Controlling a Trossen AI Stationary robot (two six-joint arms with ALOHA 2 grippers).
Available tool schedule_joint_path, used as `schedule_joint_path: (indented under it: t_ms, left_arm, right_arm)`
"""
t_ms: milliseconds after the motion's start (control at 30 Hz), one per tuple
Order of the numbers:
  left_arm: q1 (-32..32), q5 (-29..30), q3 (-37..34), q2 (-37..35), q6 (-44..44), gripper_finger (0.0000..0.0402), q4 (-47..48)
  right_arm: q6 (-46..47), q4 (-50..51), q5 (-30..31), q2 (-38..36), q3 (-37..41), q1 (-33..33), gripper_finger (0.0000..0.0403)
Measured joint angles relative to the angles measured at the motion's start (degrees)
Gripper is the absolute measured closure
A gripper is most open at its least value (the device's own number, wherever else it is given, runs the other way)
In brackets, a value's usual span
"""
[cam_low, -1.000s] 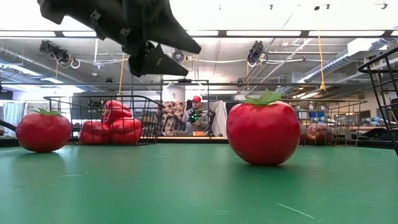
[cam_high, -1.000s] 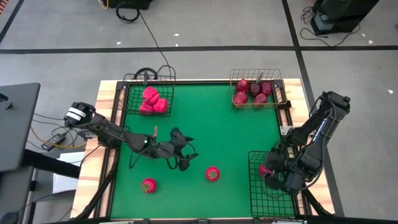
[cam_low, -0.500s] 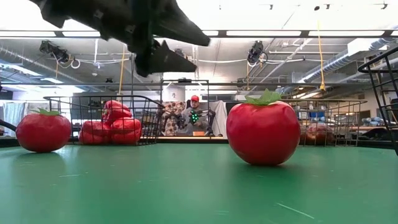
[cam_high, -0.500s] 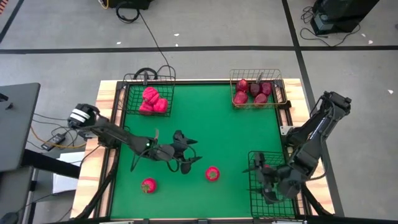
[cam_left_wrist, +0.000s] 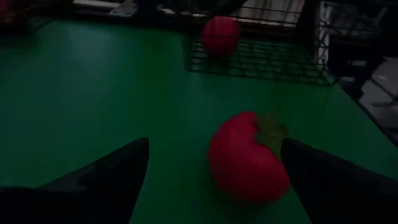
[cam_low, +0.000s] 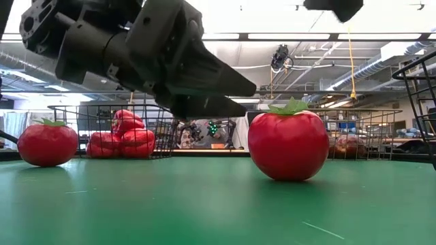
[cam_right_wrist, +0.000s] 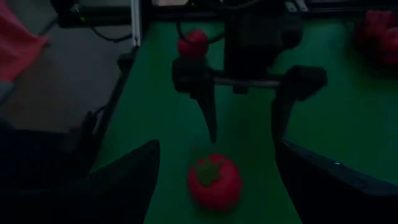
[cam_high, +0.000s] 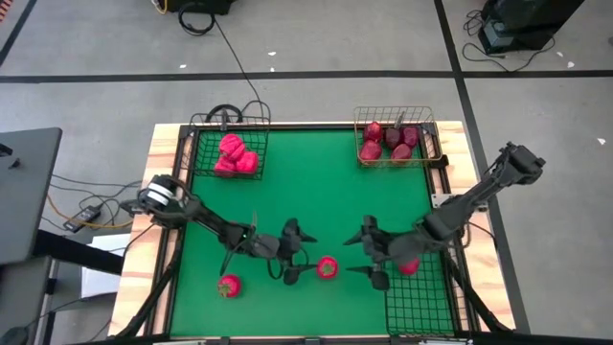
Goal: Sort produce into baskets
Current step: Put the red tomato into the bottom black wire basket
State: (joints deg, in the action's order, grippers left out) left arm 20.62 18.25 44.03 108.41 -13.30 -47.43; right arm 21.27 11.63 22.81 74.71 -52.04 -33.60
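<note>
Peppers (cam_high: pixel 236 155) fill the squarish black basket (cam_high: pixel 203 151), apples (cam_high: pixel 389 141) the gold basket (cam_high: pixel 428 141) (one tomato (cam_high: pixel 409 265) in the long basket (cam_high: pixel 421 305)). Both grippers, left (cam_high: pixel 295 255) and right (cam_high: pixel 369 252), jaws apart, flank a counter tomato (cam_high: pixel 328 267).

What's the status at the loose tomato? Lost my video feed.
Left end effector open, fingers flanking centre tomato, not touching. Right end effector open, empty, facing it from opposite side. One tomato already in long black basket. Nothing blocking.
</note>
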Motion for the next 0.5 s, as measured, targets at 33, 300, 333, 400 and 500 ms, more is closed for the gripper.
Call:
schedule_joint_path:
  t_ms: [33, 300, 333, 400, 500]
  left_arm:
    - [0.1, -0.2, 0.0, 0.5, 1.0, 0.0030, -0.8]
    - [0.8, -1.1, 0.0, 1.0, 4.1, 0.0030, -0.4]
    - [0.8, -1.1, 0.0, 1.0, 4.1, 0.0031, -0.1]
    - [0.8, -1.1, 0.0, 1.0, 4.1, 0.0032, 0.6]
    - [0.8, -0.6, 0.0, 1.0, 4.0, 0.0039, 1.8]
  right_arm:
    - [-0.7, -2.1, -1.2, 0.5, 0.9, 0.9, 0.0075]
    - [-5.0, -7.5, -9.5, 10.4, 2.2, 6.6, 0.0064]
    - [-5.2, -8.2, -10.7, 12.0, 2.2, 7.2, 0.0062]
    - [-5.4, -10.2, -12.1, 15.0, 2.1, 8.1, 0.0060]
    - [-6.4, -9.9, -13.8, 18.5, 0.9, 8.8, 0.0059]
